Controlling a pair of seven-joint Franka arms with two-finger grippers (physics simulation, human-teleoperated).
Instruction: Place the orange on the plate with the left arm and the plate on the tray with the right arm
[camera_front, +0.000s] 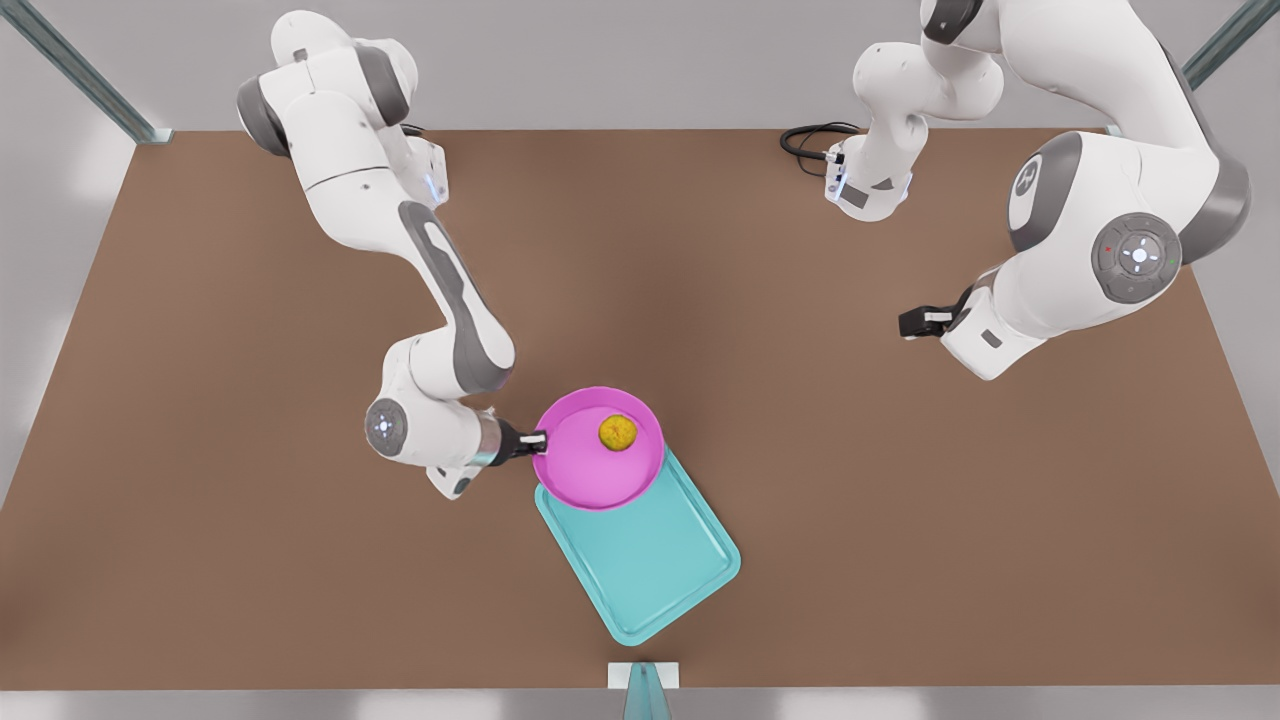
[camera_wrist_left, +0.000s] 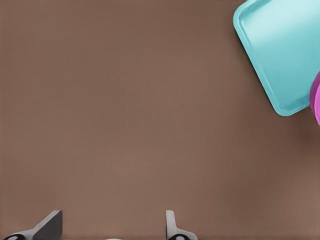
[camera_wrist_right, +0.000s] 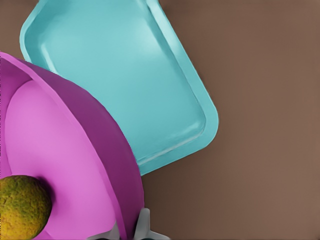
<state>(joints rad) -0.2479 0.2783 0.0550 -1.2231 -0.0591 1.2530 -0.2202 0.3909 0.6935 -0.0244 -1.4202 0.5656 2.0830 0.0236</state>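
The orange (camera_front: 617, 432) already sits on the plate (camera_front: 585, 470). The right gripper (camera_front: 537, 440) clenches the plate's rim, the plate overlapping one end of the tray (camera_front: 655, 570) (not yet set down, I judge). The left gripper (camera_front: 915, 322), fingers spread and empty, waits well away from the tray.

The small yellow-orange, rough-skinned orange (camera_front: 618, 432) sits inside the round pink plate (camera_front: 585, 470), toward its right side in the front view. The plate is tilted, overlapping the far end of the teal tray (camera_front: 650, 570). The rectangular tray lies flat and slantwise on the brown desk (camera_front: 900, 520).
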